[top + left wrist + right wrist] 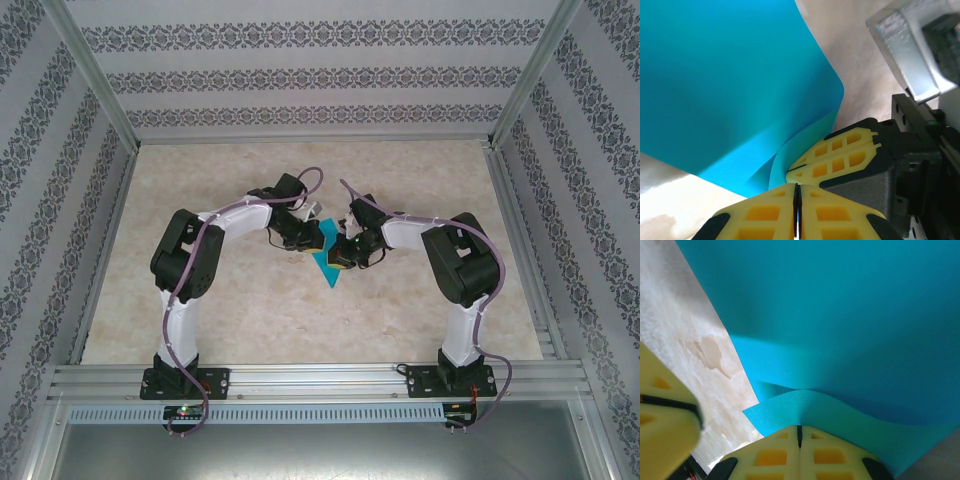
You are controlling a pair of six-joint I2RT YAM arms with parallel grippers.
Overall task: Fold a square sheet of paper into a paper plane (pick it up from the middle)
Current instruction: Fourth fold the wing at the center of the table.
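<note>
The turquoise square sheet of paper (pixel 328 266) lies on the middle of the table with one edge curled up at the two grippers, tapering to a point toward the near side. My left gripper (pixel 308 240) is closing, and a curled edge of the paper (pixel 730 85) runs down to its fingertips (pixel 796 187). My right gripper (pixel 343 252) is shut on the paper's lower edge (pixel 840 320), which bulges up from its fingertips (pixel 800 430). In the left wrist view the right gripper's yellow fingers (pixel 840 155) press together just beyond my own, close to touching them.
The beige marbled table top (pixel 250 320) lies under the paper. Aluminium frame rails (pixel 320 378) run along the near edge, and patterned walls (pixel 320 80) close in the back and sides. The left gripper's yellow finger (pixel 665 415) crowds the right wrist view's left edge.
</note>
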